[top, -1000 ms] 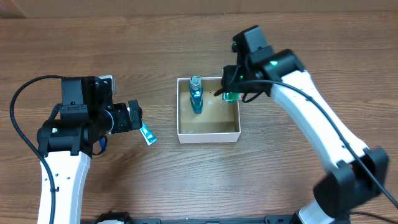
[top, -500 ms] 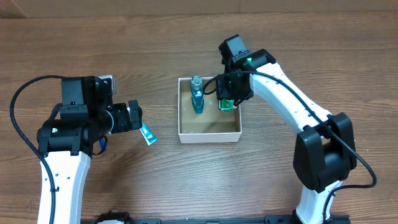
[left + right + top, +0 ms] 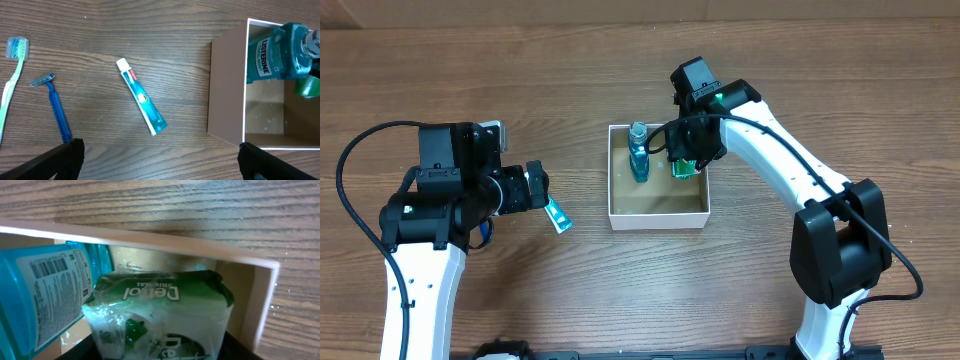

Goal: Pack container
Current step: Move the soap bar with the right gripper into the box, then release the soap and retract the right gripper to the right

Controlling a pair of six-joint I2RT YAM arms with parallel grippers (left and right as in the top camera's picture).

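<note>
The container [image 3: 657,216] is a small white-walled box with a brown bottom at the table's middle; it also shows in the left wrist view [image 3: 227,90] and the right wrist view [image 3: 260,300]. A blue Listerine bottle [image 3: 638,155] stands in its back left part. My right gripper [image 3: 686,160] is opening around a green and white Dettol pack [image 3: 165,310] inside the box, next to the bottle [image 3: 40,295]. My left gripper [image 3: 535,187] is open and empty, left of the box. A toothpaste tube [image 3: 557,214] lies by it.
In the left wrist view a toothpaste tube [image 3: 141,96], a blue razor [image 3: 56,107] and a green toothbrush [image 3: 12,75] lie on the wooden table left of the box.
My right gripper has moved left and down with the Dettol pack, from over the box's back right corner to inside the box. The left arm has not moved.
</note>
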